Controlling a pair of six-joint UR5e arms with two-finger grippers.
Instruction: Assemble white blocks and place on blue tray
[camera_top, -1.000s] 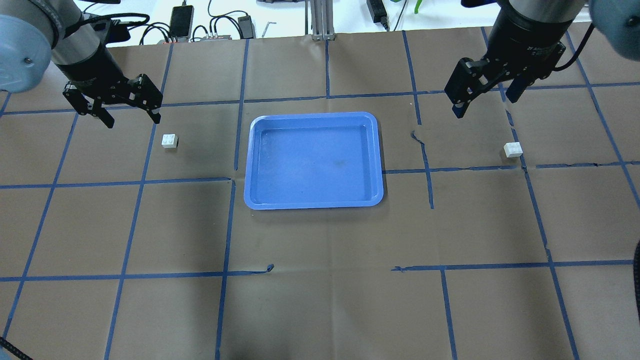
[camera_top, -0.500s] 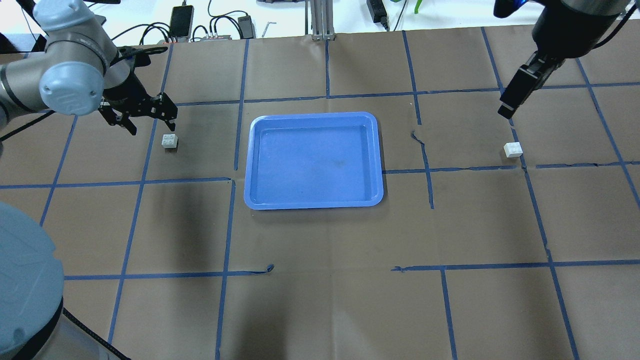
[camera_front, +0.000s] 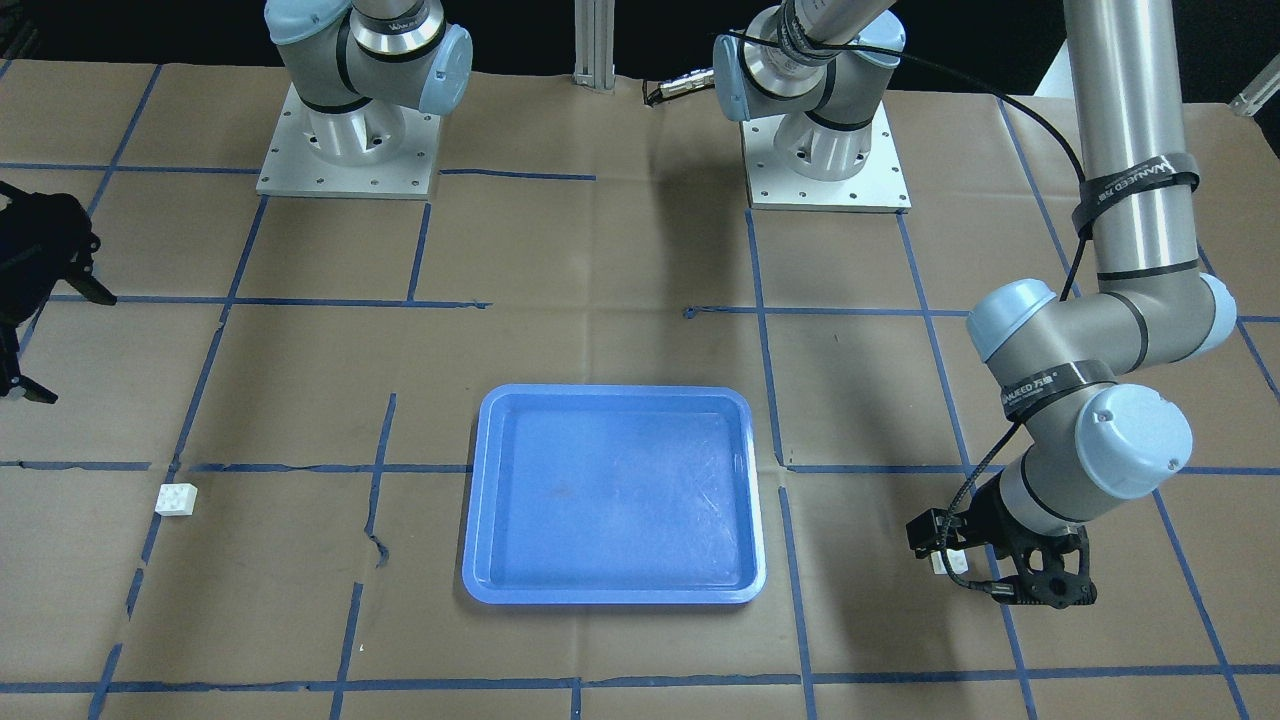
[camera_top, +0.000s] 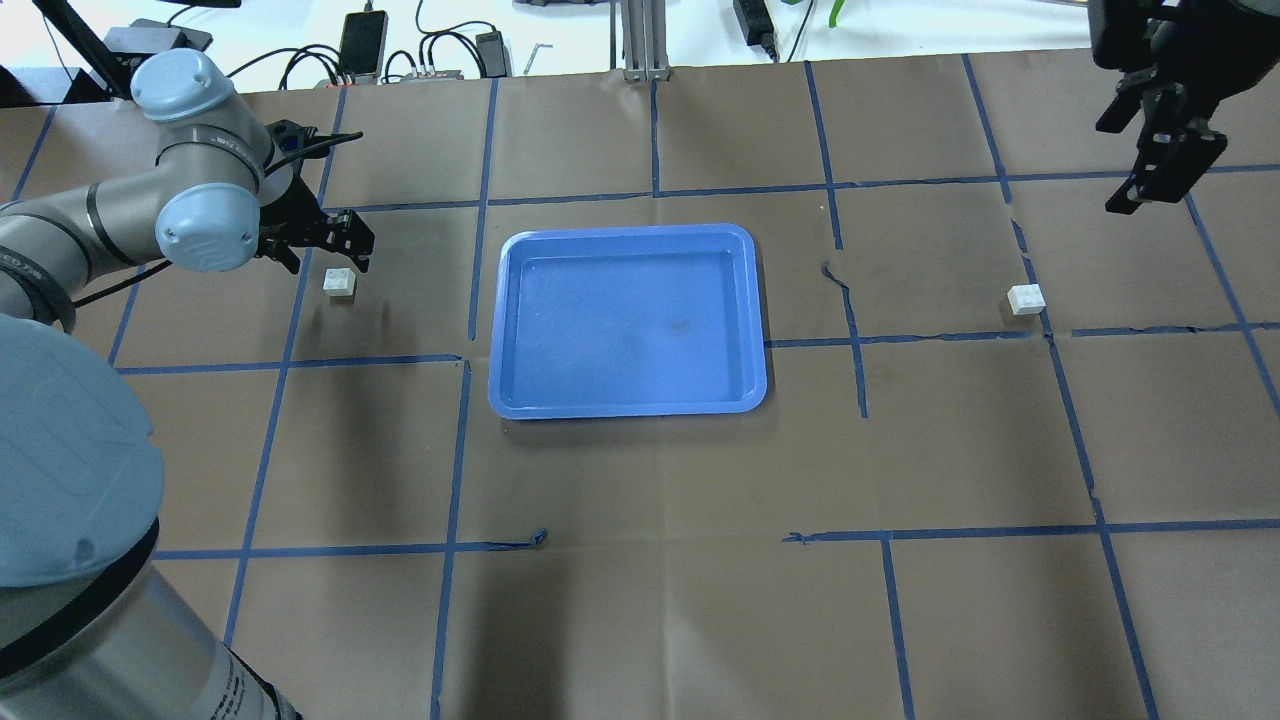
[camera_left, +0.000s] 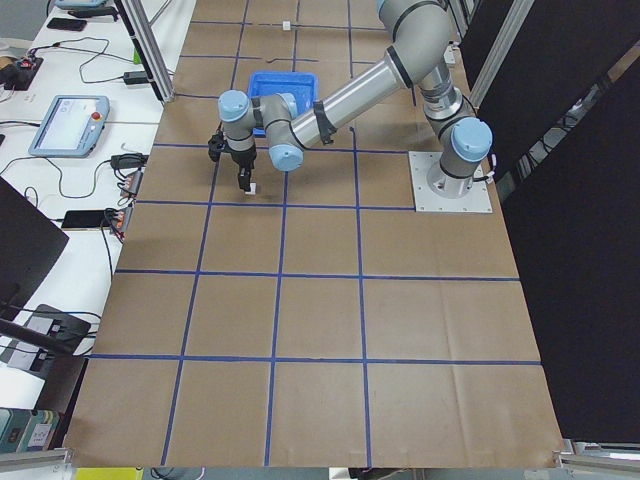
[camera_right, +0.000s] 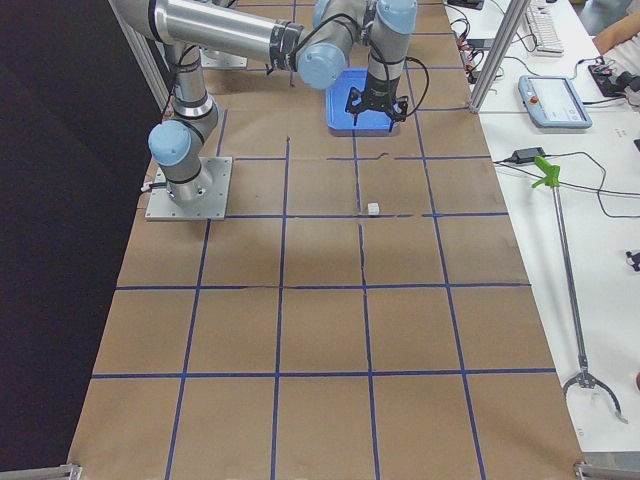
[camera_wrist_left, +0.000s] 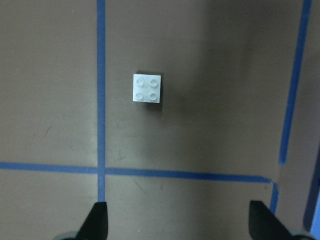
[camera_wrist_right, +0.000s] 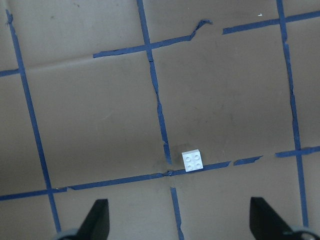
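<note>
The blue tray (camera_top: 630, 230) lies mid-table and holds nothing. One white block (camera_top: 340, 283) sits on the paper left of the tray. My left gripper (camera_top: 325, 248) hovers just beyond it, open and empty. In the left wrist view the block (camera_wrist_left: 147, 88) lies ahead of the spread fingertips (camera_wrist_left: 97, 220). The other white block (camera_top: 1027, 298) sits far right of the tray. My right gripper (camera_top: 1150, 160) is high and beyond it, open and empty. The right wrist view shows this block (camera_wrist_right: 193, 160) well below, between the fingertips (camera_wrist_right: 97, 217).
Brown paper with a blue tape grid covers the table. A phone (camera_top: 362, 40), cables and a metal post (camera_top: 640, 40) line the far edge. The two arm bases (camera_front: 345, 140) stand on the robot's side.
My left gripper has moved right toward the left block and now hovers close to it. My right gripper has swung right and away from the right block. Neither block has moved.
</note>
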